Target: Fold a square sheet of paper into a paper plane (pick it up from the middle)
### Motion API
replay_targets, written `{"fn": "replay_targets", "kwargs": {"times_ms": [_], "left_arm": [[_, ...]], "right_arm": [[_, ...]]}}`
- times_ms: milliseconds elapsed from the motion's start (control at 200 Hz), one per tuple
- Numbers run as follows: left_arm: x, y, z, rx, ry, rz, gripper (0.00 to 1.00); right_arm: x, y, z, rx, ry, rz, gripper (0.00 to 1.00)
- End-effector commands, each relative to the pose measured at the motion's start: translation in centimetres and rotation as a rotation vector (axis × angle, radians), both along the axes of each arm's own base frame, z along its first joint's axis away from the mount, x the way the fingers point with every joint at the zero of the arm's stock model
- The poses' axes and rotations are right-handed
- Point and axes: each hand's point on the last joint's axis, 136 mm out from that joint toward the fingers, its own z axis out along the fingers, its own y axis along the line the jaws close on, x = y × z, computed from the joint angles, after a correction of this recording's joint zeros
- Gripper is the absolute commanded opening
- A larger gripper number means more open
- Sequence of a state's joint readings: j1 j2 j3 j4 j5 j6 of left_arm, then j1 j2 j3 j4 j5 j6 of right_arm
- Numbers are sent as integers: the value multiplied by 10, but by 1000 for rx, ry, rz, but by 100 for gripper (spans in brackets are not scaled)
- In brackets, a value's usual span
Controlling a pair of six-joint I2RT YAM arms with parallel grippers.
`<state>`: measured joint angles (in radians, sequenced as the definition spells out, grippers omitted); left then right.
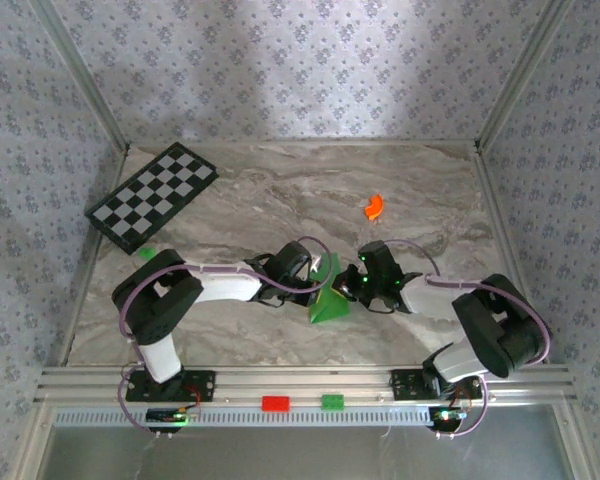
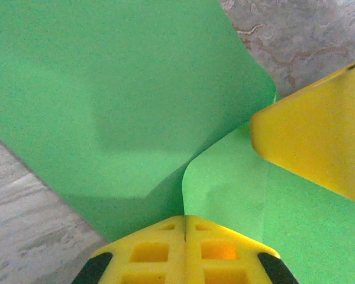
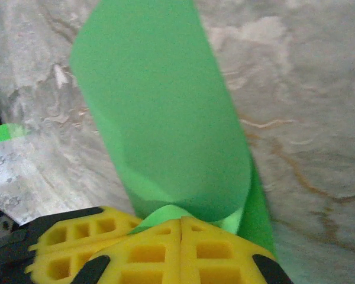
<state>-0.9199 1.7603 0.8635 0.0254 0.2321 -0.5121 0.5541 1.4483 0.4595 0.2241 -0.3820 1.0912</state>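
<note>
The square sheet of paper (image 1: 328, 298), bright green, stands bent into a tent-like curl on the marble table between my two grippers. It has the form of a curled sheet, not of a paper plane. My left gripper (image 1: 306, 274) is at its left side. In the left wrist view its yellow fingers meet, the left gripper (image 2: 184, 218) shut on the sheet (image 2: 124, 100) where an edge runs into the seam. My right gripper (image 1: 364, 284) is at the sheet's right side. In the right wrist view the right gripper (image 3: 181, 222) is shut on the rolled-over sheet (image 3: 165, 118).
A black-and-white checkered board (image 1: 152, 195) lies at the back left with a tiny green block (image 1: 146, 253) near it. A small orange curved piece (image 1: 374, 206) lies at the back right. A red block (image 1: 275, 403) and a green block (image 1: 332, 402) sit on the front rail.
</note>
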Motion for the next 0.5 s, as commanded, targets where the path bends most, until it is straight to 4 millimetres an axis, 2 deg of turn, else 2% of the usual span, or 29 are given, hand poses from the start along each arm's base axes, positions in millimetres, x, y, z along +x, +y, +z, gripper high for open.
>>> {"fn": "replay_targets", "kwargs": {"times_ms": [0,70,135,390,495], "left_arm": [[-15,17,-29,100,67,-23,0],[-16,18,-31,105,70,-25,0],[-16,19,-32,107,72,-25,0],[-17,19,-33,114,75,-29,0],[-17,19,-33,114,75,-31,0]], "right_arm": [[-17,-20,-29,-73,86,-30,0],[-21,-29,-37,-100,115,-59,0],[-19,-30,-35,-89,119,-65,0],[9,-16,17,32,7,-50,0],[12,-13,21,39,1,-43,0]]}}
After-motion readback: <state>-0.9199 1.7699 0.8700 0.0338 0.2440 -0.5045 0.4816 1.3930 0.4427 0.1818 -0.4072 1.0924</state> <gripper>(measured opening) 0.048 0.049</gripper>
